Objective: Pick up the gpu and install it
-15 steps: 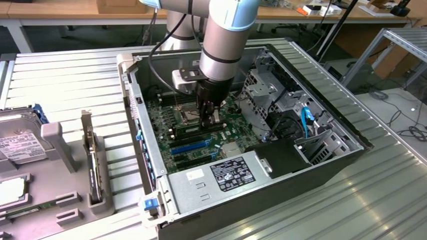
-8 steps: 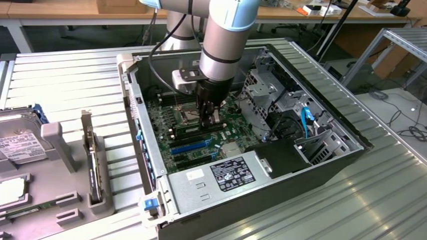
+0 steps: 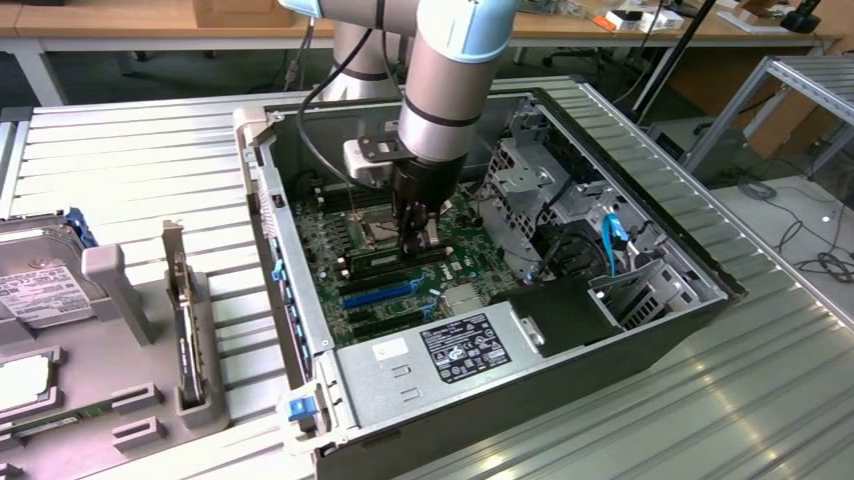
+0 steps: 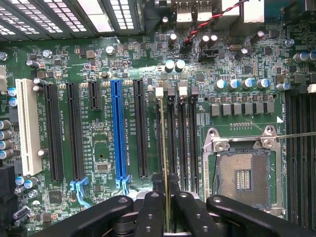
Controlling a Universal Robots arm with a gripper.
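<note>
My gripper (image 4: 166, 186) is shut on a memory module (image 4: 162, 143), a thin green stick that I see edge-on as a narrow line between the two black fingers (image 4: 150, 212). The stick hangs upright just above the motherboard (image 4: 98, 163), lined up along the row of black memory slots (image 4: 180, 143) beside the CPU socket (image 4: 242, 173). I cannot tell whether its lower edge touches a slot. In the exterior view the gripper (image 3: 420, 238) reaches straight down into the open computer case (image 3: 300, 300), over the middle of the board.
A blue slot (image 4: 117, 133), black slots and a white slot (image 4: 27, 128) lie next to the memory slots. The drive cage (image 3: 534, 180) and power supply (image 3: 454, 345) crowd the case. A grey holder outside carries a dark flat card (image 3: 180, 300) and a hard drive (image 3: 40, 290).
</note>
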